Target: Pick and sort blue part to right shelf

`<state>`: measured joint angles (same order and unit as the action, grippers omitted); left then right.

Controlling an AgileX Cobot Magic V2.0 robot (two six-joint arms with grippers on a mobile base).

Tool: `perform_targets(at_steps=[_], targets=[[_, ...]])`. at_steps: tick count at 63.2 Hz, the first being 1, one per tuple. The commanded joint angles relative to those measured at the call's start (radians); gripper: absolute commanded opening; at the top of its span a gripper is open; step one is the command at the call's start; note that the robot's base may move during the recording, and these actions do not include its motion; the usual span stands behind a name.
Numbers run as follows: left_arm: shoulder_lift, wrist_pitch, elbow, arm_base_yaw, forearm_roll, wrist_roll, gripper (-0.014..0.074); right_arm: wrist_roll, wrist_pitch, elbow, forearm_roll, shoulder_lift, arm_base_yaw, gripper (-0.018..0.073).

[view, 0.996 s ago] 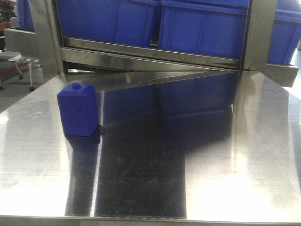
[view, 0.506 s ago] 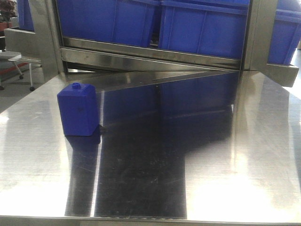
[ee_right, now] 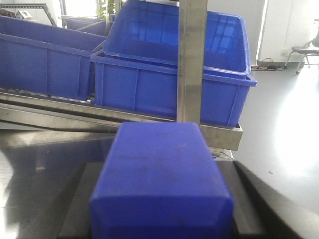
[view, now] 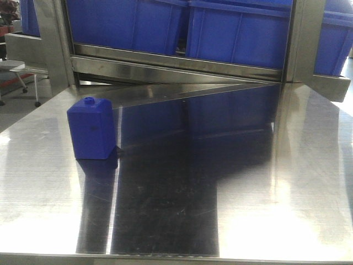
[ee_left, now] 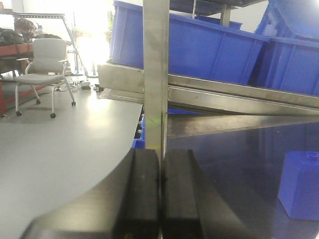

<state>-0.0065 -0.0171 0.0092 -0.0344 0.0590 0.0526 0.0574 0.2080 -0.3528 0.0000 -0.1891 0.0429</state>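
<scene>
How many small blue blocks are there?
2: one blue block stands left on the steel table; the other blue block is in the right gripper. More may be hidden.

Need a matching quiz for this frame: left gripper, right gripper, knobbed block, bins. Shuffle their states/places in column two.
1 left gripper
2 right gripper
3 knobbed blue block
4 blue bins

a on the shelf
b shut on the blue part
c standing on the steel table
d shut, nothing between the pads

Pairs: 1-d, 2-b, 3-c, 4-a

Table (view: 248,193) mid & rt open; knobbed block (view: 91,130) left, shelf rail (view: 182,69) (w/ bins (view: 237,33)) behind.
</scene>
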Motion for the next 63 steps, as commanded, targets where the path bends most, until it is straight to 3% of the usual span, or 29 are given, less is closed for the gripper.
perform_targets(at_steps=[1, 14, 35, 57, 63], targets=[[-0.019, 0.090, 0.021, 0.000, 0.010, -0.008, 0.0123, -0.012, -0.095, -0.028, -0.014, -0.009, -0.003, 0.0412], [-0.016, 0.060, -0.020, -0.003, 0.012, -0.009, 0.0123, -0.012, -0.095, -0.028, -0.014, -0.009, -0.003, 0.0412], [0.023, -0.203, -0.218, -0.025, 0.019, -0.067, 0.0123, -0.012, -0.095, -0.028, -0.014, -0.009, -0.003, 0.0412], [0.262, -0.219, -0.308, -0.038, 0.019, -0.067, 0.0131, -0.012, -0.095, -0.028, -0.014, -0.009, -0.003, 0.0412], [0.357, -0.232, -0.348, -0.098, 0.020, -0.067, 0.0223, -0.012, -0.095, -0.028, -0.014, -0.009, -0.003, 0.0412]])
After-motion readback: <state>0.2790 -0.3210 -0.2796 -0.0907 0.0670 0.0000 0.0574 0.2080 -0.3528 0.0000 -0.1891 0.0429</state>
